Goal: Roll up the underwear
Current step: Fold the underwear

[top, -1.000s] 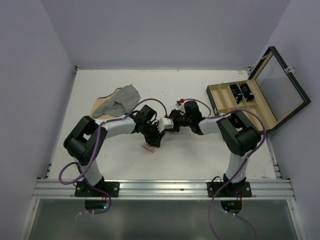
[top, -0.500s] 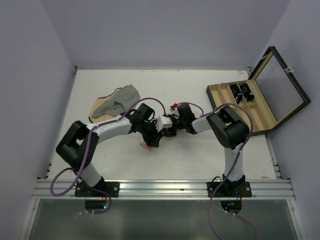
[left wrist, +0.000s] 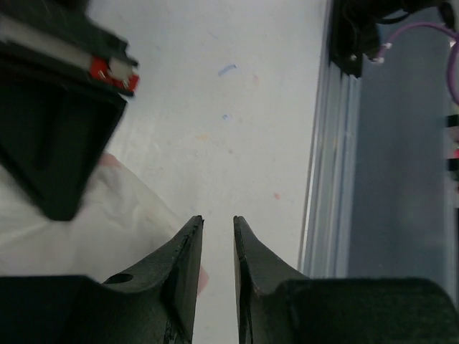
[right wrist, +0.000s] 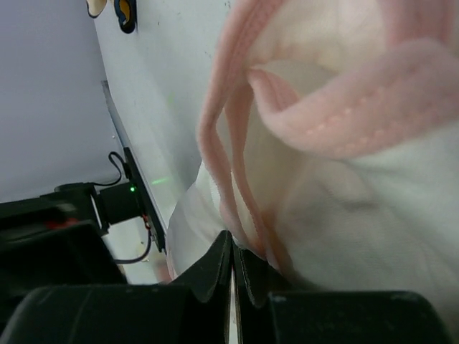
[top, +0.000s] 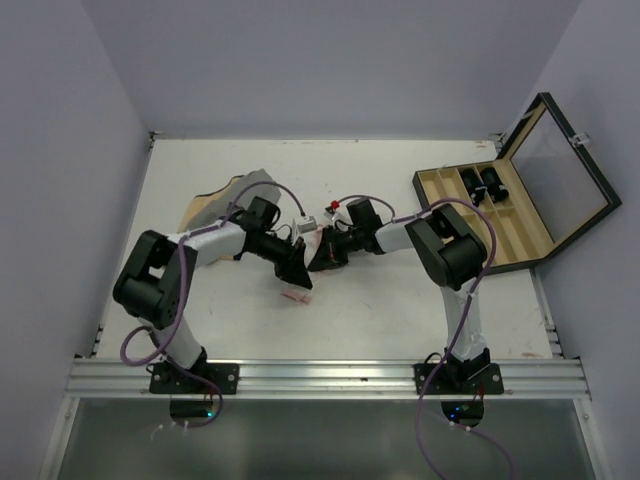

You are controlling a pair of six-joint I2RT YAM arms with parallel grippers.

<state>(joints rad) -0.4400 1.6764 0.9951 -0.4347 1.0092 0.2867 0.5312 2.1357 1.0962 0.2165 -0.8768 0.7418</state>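
Observation:
The underwear (right wrist: 344, 179), white with pink trim, fills the right wrist view, bunched and folded over right at my right gripper (right wrist: 234, 240). Its jaws are shut, with a pink edge running into them and cloth on both sides. From above, only a pink-edged bit of the underwear (top: 296, 297) shows on the table below the two grippers. My left gripper (left wrist: 218, 218) stands beside the white underwear (left wrist: 79, 222) with a narrow gap between its jaws and nothing in it. Both grippers meet at mid-table, left gripper (top: 298, 273) and right gripper (top: 318, 258).
A grey cloth (top: 255, 190) lies on a tan cloth (top: 205, 212) at the back left. An open wooden case (top: 500, 205) holding dark items stands at the right. The metal rail (top: 320, 375) runs along the table's near edge.
Both grippers have stayed near mid-table. The right arm has moved lower with the fabric. The left jaws widened briefly and narrowed again.

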